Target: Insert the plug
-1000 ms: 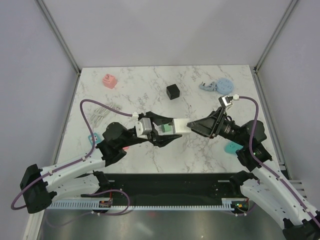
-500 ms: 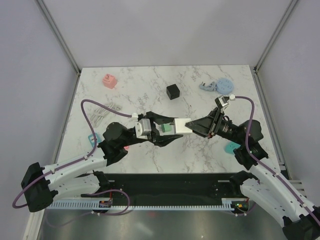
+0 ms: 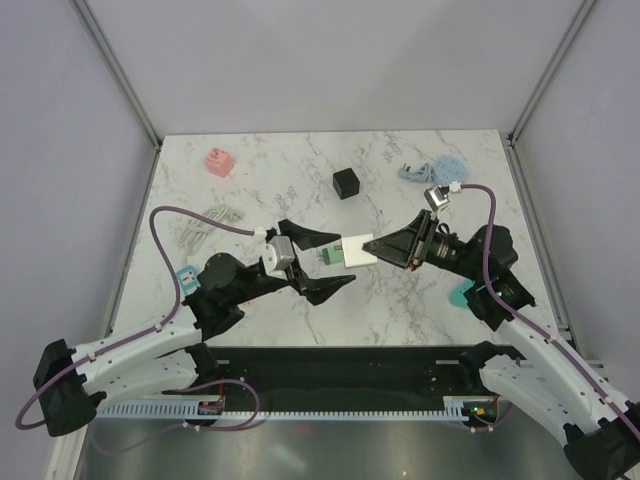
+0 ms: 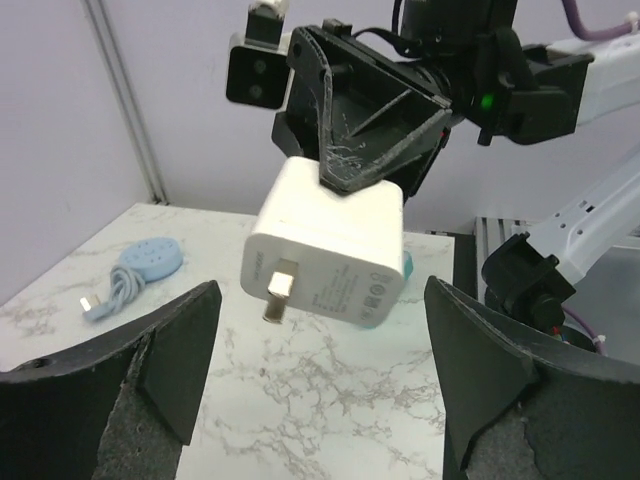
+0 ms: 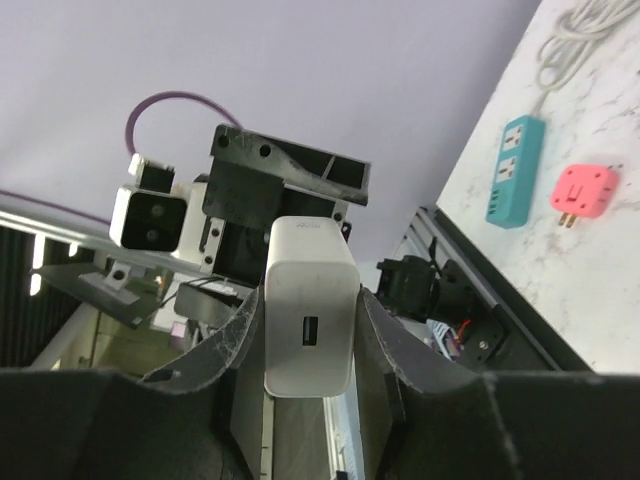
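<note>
The white plug [image 3: 358, 250] hangs in the air over the middle of the table. My right gripper [image 3: 372, 247] is shut on its sides. Its two metal prongs point at the left wrist camera, where the plug [image 4: 330, 250] shows under the right gripper [image 4: 365, 150]. In the right wrist view the plug [image 5: 308, 310] sits between my right gripper's [image 5: 308, 300] pads, USB port towards the camera. My left gripper [image 3: 325, 262] is open, its fingers [image 4: 180, 350] wide apart on either side of the plug without touching it. A teal power strip [image 5: 516, 170] lies on the table's left side [image 3: 183, 275].
A pink adapter [image 5: 580, 192] lies beside the strip. A grey cable [image 3: 205, 222] is coiled at the left, with a red block [image 3: 219, 161] at the far left. A black cube [image 3: 346, 183] is at the back middle and a blue cable bundle [image 3: 440, 171] at the back right. A teal piece [image 3: 461, 295] lies near the right arm.
My right gripper has shut on the plug. My left gripper has opened, let the plug go and drawn back a little to the left.
</note>
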Tool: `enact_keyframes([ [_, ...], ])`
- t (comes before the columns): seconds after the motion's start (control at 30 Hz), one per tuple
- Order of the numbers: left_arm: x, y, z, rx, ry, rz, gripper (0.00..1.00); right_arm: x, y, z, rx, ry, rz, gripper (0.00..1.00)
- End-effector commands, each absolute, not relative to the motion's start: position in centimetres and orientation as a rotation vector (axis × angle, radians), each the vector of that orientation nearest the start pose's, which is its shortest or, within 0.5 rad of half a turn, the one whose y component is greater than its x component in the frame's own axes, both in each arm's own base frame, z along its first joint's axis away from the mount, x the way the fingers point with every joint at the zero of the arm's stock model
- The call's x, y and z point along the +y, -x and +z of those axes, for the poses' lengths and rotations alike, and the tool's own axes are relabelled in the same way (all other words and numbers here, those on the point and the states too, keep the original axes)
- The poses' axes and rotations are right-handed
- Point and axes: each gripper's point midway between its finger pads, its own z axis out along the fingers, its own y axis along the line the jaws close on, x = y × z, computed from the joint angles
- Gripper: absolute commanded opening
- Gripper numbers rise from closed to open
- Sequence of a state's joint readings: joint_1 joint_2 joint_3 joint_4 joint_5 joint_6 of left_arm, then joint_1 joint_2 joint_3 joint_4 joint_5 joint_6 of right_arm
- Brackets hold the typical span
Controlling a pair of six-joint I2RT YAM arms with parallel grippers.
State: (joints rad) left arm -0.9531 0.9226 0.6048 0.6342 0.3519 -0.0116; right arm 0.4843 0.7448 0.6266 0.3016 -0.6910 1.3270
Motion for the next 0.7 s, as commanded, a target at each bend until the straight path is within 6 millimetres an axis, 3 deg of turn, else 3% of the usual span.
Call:
enact_keyframes([
  [0.0,-30.1,-16.2,33.8,1.102,-0.775,-0.995,0.89,24.6,-18.3,35.6,1.773,0.024,1.708,0.0],
  [0.03,-29.9,-16.3,32.5,1.151,-0.783,-0.981,0.9,24.4,-18.9,34.5,1.832,-0.008,1.661,0.0],
  [0.07,-29.5,-16.3,32.4,1.165,-0.774,-0.972,0.9,24.3,-20.1,34.7,1.832,-0.014,1.601,0.0],
  [0.1,-28.8,-16.3,32.5,1.176,-0.754,-0.96,0.91,23.9,-20.7,32.9,1.927,-0.072,1.537,0.0],
  [0.2,-28.1,-16.3,31.6,1.255,-0.75,-0.941,0.92,21.7,-23.9,31.3,2.016,-0.174,1.241,0.0],
  [0.23,-27.7,-16.2,30.8,1.307,-0.76,-0.929,0.92,20.1,-23.9,28.8,2.132,-0.258,1.101,0.0],
  [0.27,-27.5,-16.3,30.6,1.337,-0.761,-0.921,0.93,18.8,-24.4,29.2,2.137,-0.273,0.993,0.0],
  [0.3,-27.3,-16.4,31.5,1.351,-0.744,-0.917,0.93,16.1,-25.9,27.8,2.149,-0.395,0.791,0.0],
  [0.33,-27.2,-16.5,29.7,1.452,-0.771,-0.892,0.93,14.0,-25.0,25.9,2.236,-0.471,0.643,0.0],
  [0.37,-26.9,-16.6,29.3,1.501,-0.768,-0.877,0.93,12.5,-25.2,26.0,2.239,-0.524,0.546,0.0],
  [0.4,-26.7,-16.7,30.4,1.53,-0.744,-0.873,0.93,9.0,-24.8,24.6,2.253,-0.624,0.326,0.0],
  [0.47,-26.4,-16.6,28.7,1.641,-0.777,-0.839,0.93,6.3,-24.5,23.3,2.275,-0.692,0.149,0.0],
  [0.53,-26.2,-16.6,28.7,1.662,-0.785,-0.825,0.92,3.3,-24.0,21.5,2.312,-0.778,0.0,0.0],
  [0.67,-25.2,-16.5,27.7,1.686,-0.762,-0.799,0.91,-0.7,-23.2,17.7,2.355,-0.924,-0.206,0.0],
])
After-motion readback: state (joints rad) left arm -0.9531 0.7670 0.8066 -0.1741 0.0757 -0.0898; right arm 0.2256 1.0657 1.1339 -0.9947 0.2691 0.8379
